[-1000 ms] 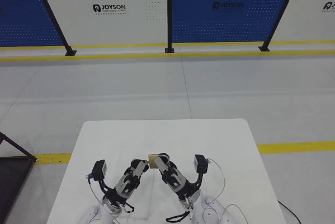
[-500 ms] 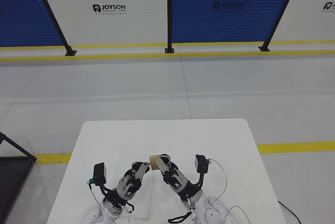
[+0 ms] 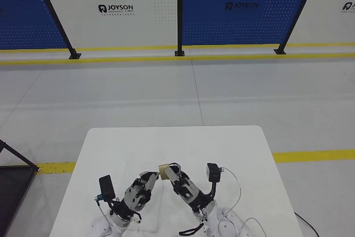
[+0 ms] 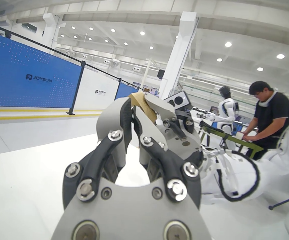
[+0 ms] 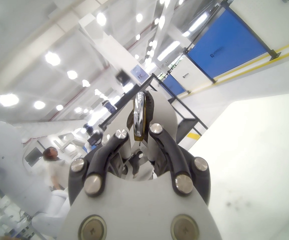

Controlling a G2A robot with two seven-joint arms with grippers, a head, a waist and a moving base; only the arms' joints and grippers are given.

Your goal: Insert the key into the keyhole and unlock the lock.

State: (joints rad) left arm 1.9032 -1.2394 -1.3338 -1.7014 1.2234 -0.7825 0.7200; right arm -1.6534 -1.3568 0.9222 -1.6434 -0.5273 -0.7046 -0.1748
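A brass padlock (image 3: 163, 171) hangs above the near middle of the white table (image 3: 224, 148), where my two grippers meet. My right gripper (image 3: 169, 173) is shut on it. In the right wrist view the chrome shackle (image 5: 139, 116) stands between that gripper's (image 5: 140, 98) fingers. My left gripper (image 3: 154, 176) comes at the lock from the left and is shut. In the left wrist view its (image 4: 132, 112) black pads are pressed together right at the brass body (image 4: 140, 102). The key is almost wholly hidden between the pads, and the keyhole cannot be seen.
Both arms are raised over the table's near edge. A black rack (image 3: 5, 160) stands off the table's left side. A white cable (image 3: 232, 178) loops beside the right arm. Blue fence panels (image 3: 236, 21) stand far behind the table.
The left wrist has turned, and its camera with it. The left fingertips stay at the padlock. The right gripper and the lock have barely shifted.
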